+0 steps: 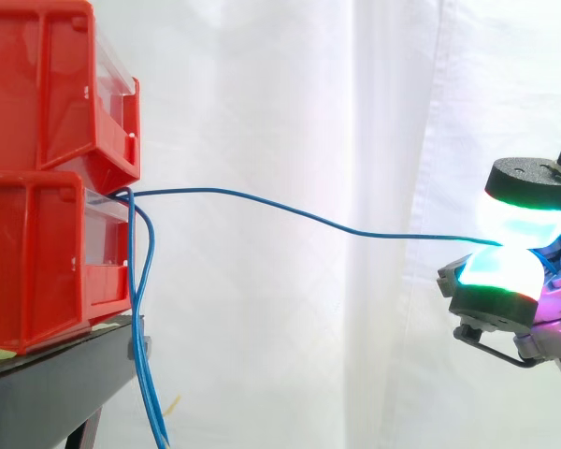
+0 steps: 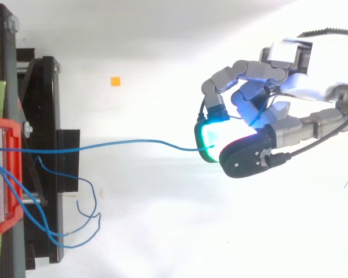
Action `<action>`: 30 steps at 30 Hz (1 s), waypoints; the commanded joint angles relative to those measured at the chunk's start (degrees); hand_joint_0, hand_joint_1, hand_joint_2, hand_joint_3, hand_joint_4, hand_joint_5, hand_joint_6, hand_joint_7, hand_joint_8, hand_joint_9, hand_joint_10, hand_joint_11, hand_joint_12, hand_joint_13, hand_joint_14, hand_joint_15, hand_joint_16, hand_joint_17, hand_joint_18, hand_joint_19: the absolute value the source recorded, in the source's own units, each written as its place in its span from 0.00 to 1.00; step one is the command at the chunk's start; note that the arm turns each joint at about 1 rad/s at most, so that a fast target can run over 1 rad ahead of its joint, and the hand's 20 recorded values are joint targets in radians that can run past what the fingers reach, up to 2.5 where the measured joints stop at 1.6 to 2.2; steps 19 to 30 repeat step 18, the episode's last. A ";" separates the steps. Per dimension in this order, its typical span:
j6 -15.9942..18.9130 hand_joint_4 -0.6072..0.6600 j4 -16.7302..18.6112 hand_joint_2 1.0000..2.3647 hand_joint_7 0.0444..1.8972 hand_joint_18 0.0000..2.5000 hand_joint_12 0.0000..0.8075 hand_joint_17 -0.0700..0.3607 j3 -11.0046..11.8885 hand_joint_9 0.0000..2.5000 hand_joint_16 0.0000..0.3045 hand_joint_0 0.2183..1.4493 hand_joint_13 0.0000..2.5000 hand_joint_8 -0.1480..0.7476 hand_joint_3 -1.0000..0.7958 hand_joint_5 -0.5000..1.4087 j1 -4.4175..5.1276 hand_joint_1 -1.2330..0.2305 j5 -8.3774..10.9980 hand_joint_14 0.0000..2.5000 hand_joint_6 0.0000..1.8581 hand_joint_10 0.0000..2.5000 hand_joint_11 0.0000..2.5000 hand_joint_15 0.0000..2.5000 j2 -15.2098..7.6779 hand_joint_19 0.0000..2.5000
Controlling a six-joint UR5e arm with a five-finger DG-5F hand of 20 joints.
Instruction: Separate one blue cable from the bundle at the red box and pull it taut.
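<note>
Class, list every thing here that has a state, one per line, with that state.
robot hand: shut, pinching the blue cable between its pads.
blue cable: stretched from the red bins, slightly slack.
cable bundle: hanging loose beside the black stand.
red bins: stacked.

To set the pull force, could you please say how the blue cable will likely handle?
Probably floppy and light: the blue cable sags in a wave between the red box and the hand, and the other cables hang limp. Being thin between broad pads, it may slip.
</note>
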 commanded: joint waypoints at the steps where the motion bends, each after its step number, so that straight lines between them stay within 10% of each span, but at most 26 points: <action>1: 0.00 0.52 0.00 0.01 0.70 0.58 0.63 0.47 0.05 0.29 0.19 0.38 0.29 0.61 0.61 0.17 0.00 0.36 0.00 1.00 0.49 1.00 0.90 0.83 -0.01 0.64; 30: 0.00 0.54 0.00 0.01 0.70 0.57 0.63 0.46 -0.03 0.29 0.19 0.37 0.29 0.61 0.62 0.17 0.00 0.36 0.00 1.00 0.49 1.00 0.91 0.83 -0.01 0.65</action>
